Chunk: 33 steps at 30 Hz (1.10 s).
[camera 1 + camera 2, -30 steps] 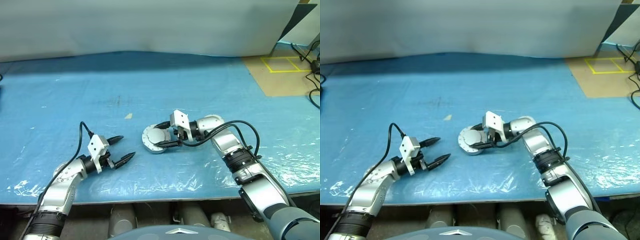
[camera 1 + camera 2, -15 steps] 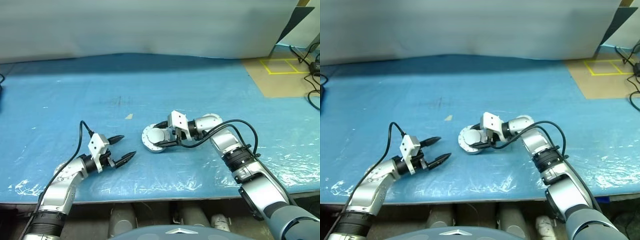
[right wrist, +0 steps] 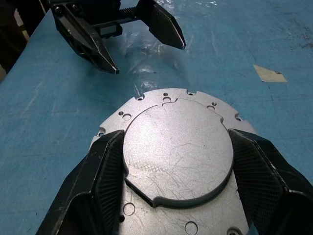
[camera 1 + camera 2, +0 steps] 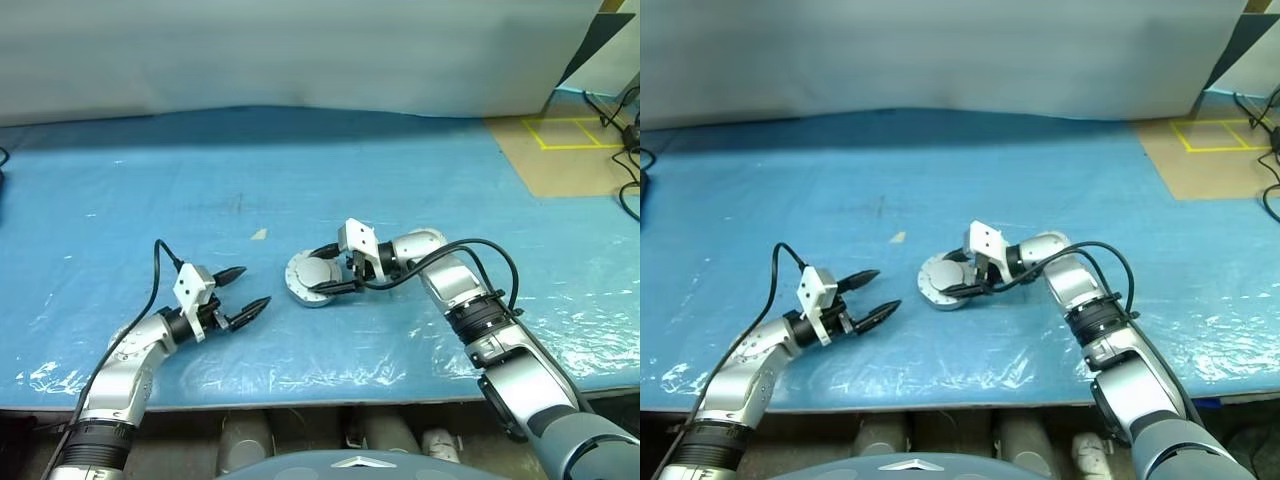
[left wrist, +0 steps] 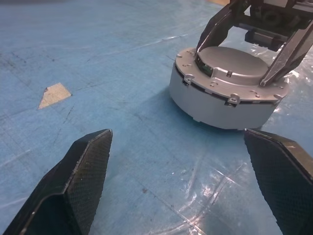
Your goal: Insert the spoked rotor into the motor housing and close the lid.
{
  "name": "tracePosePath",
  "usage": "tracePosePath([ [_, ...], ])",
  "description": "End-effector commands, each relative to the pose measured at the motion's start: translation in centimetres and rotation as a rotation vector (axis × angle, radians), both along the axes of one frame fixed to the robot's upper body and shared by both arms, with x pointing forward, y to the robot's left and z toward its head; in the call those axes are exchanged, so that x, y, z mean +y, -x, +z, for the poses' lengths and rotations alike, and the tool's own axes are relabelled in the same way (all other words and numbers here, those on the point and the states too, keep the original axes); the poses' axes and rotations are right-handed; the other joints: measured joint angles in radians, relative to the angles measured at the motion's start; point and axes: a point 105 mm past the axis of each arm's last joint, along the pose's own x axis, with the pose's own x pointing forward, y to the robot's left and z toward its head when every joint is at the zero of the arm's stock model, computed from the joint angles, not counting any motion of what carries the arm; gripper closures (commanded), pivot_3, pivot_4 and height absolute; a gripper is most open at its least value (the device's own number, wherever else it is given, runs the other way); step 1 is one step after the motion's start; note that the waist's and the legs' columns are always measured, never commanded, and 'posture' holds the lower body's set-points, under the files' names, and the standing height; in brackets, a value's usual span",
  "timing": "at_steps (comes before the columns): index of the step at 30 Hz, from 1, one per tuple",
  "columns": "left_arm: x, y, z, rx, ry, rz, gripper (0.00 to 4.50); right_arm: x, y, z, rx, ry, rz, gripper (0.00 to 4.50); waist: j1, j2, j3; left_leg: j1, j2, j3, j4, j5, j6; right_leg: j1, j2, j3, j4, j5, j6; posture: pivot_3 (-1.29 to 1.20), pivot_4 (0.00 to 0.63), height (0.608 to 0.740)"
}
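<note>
The motor housing (image 5: 215, 105) lies on the blue sheet as a round silver case, with the lid (image 3: 176, 152) down flat on top, plain silver side up. The spoked rotor is hidden. My right gripper (image 4: 316, 273) reaches in from the right, and its black fingers (image 3: 105, 171) press against both sides of the lid's raised round centre. My left gripper (image 4: 255, 285) hovers low over the sheet a short way left of the housing. It points at the housing, open, with nothing between its fingers.
A small pale scrap (image 4: 258, 233) lies on the blue plastic-covered table (image 4: 150, 180) behind the left gripper. The table's front edge (image 4: 300, 400) runs just below both arms. A brown patch of the table top with yellow tape (image 4: 570, 130) and cables lies at the far right.
</note>
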Motion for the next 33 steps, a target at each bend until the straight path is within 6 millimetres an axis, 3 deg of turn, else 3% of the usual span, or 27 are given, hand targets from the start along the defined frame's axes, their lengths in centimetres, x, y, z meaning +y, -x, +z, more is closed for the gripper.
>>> tracePosePath([
  [1,0.4,-0.2,0.6,-0.041,-0.001,-0.001,0.0,-1.4,0.8,-3.8,0.097,0.129,-0.046,1.54,-0.001,0.0,0.0,0.0,0.0,0.0,0.0,0.0,0.0,0.0,0.0,0.0,-0.001,0.0,0.0,0.0,0.15,0.74],
  [9,0.9,0.0,-0.4,-0.034,-0.01,0.002,0.0,-0.6,0.6,-2.3,0.09,0.077,-0.03,1.54,0.0,0.0,0.0,0.001,0.0,0.0,-0.001,0.0,0.0,-0.001,0.0,0.0,-0.001,0.0,0.0,0.0,0.15,0.74],
  [26,1.2,-0.2,-0.9,-0.032,-0.005,0.021,0.0,-1.9,0.2,-4.8,0.04,0.212,-0.07,1.54,-0.001,0.0,0.0,0.004,0.001,0.001,-0.002,0.0,0.0,0.004,0.0,0.0,-0.002,0.0,0.0,0.0,0.15,0.74],
  [30,0.9,-1.7,1.3,-0.058,0.081,0.084,0.0,-2.1,0.2,-5.1,0.042,0.217,-0.07,1.54,-0.001,0.0,0.0,0.004,0.002,0.001,-0.002,0.0,0.0,0.004,0.0,0.0,-0.002,0.0,0.001,0.0,0.15,0.74],
  [33,0.0,-2.4,3.8,-0.06,0.196,0.046,0.6,-2.3,0.0,-5.4,0.04,0.221,-0.074,1.54,0.0,0.0,-0.001,0.004,0.002,0.001,-0.002,0.0,0.0,0.004,0.0,0.0,-0.001,0.0,0.0,0.0,0.15,0.74],
])
